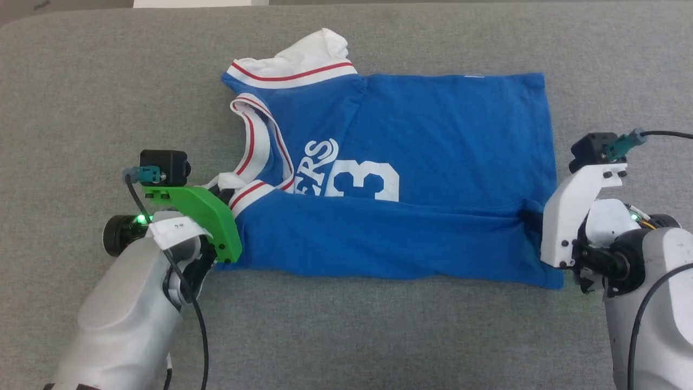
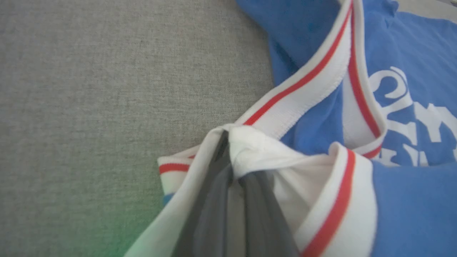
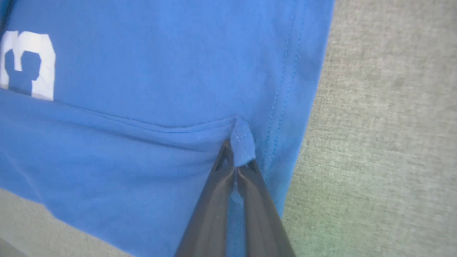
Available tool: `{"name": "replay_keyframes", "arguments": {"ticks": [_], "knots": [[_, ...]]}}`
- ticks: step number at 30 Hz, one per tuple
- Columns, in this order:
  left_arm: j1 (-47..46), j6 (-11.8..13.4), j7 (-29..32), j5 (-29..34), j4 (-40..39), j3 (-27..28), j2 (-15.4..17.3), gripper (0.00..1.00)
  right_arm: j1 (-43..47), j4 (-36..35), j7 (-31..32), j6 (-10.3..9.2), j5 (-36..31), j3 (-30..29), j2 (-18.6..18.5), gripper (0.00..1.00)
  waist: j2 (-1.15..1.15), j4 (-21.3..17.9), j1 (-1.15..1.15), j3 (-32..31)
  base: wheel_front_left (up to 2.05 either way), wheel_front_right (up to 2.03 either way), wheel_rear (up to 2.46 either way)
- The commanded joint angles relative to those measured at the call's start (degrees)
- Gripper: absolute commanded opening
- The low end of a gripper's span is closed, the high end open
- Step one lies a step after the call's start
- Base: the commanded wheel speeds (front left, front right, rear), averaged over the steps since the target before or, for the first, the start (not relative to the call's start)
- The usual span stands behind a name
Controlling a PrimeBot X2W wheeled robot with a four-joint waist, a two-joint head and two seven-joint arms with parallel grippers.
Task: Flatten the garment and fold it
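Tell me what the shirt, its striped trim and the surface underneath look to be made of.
Garment: soft matte knit, probably cotton jersey; it drapes, creases and shows stitched hems. Striped trim: thicker knit with a fine ribbed texture. Surface underneath: grey heathered fabric, matte, woven or felt-like; which one is unclear.

Blue shirt [image 1: 411, 162], partly folded
Near edge doubled over the white print (sleeve bunched), lying flat, collar leftward.
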Motion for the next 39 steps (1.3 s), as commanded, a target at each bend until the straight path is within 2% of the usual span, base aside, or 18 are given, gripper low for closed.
{"name": "replay_keyframes", "arguments": {"ticks": [1,3,4,5,6,7,8,14,22,26,33,39], "knots": [[0.1,-0.2,1.1,-0.1,1.8,-0.6,-0.9,0.00,0.5,1.8,1.1,-0.12,-0.8,0.2,0.0,0.00,0.00,0.1,-0.01,-0.1,0.00,0.00,0.00],[0.1,-0.5,1.3,-0.5,2.7,-0.7,-1.1,0.00,0.7,2.2,1.9,-0.12,-1.1,0.0,0.0,0.00,0.00,0.3,-0.01,-0.5,0.00,0.00,0.00],[0.1,-0.6,1.6,-0.7,3.0,-0.7,-1.2,0.31,0.8,2.3,2.1,-0.12,-1.1,-0.3,0.0,0.00,0.00,0.4,-0.01,-0.6,0.00,0.00,0.00],[0.1,-0.8,1.6,-0.9,3.2,-0.7,-1.3,0.86,1.0,2.5,2.6,-0.12,-1.3,-0.6,0.1,0.00,0.00,0.6,-0.01,-0.8,0.00,0.00,0.00],[0.0,-0.9,1.7,-1.0,3.3,-0.8,-1.3,1.00,1.1,2.4,2.5,-0.12,-1.4,-0.7,0.1,0.04,0.00,0.7,-0.01,-1.1,0.00,0.00,0.00],[0.1,-1.0,1.9,-1.2,3.5,-0.8,-1.4,1.00,1.3,2.3,2.5,-0.12,-1.4,-0.8,0.1,0.41,0.00,0.8,-0.01,-1.4,0.00,0.00,0.00],[0.1,-1.1,1.8,-1.3,3.5,-0.7,-1.4,1.00,1.4,2.2,2.6,-0.12,-1.3,-0.9,0.2,1.00,0.00,0.8,-0.01,-1.7,0.00,0.00,0.00],[0.7,-0.8,1.3,-2.6,2.9,0.3,-1.2,1.00,2.0,1.6,-0.1,-0.12,0.2,-2.0,0.6,1.00,0.00,0.8,-0.01,-4.9,0.00,0.00,0.00],[3.3,0.7,-1.7,-4.4,0.4,3.1,-0.2,1.00,3.2,1.2,-9.8,-0.12,3.7,-3.9,1.2,1.00,0.00,0.8,-0.01,-10.9,0.00,0.00,0.00],[5.2,1.5,-5.9,-4.9,-2.1,5.1,0.4,1.00,4.9,0.6,-15.0,-0.12,5.4,-3.7,0.8,1.00,0.00,0.9,-0.01,-13.8,0.00,0.00,0.00],[12.8,2.1,-17.5,-3.2,-9.0,7.7,2.1,1.00,10.0,-3.0,-28.4,-0.12,8.3,-2.7,-0.7,1.00,0.00,1.0,-0.01,-18.0,0.00,0.00,0.00],[23.0,4.4,-22.0,-2.1,-15.8,9.9,2.4,1.00,17.1,-5.5,-39.0,-0.12,9.7,-3.0,-1.6,1.00,0.00,1.0,-0.01,-20.5,0.00,0.00,0.00]]}}
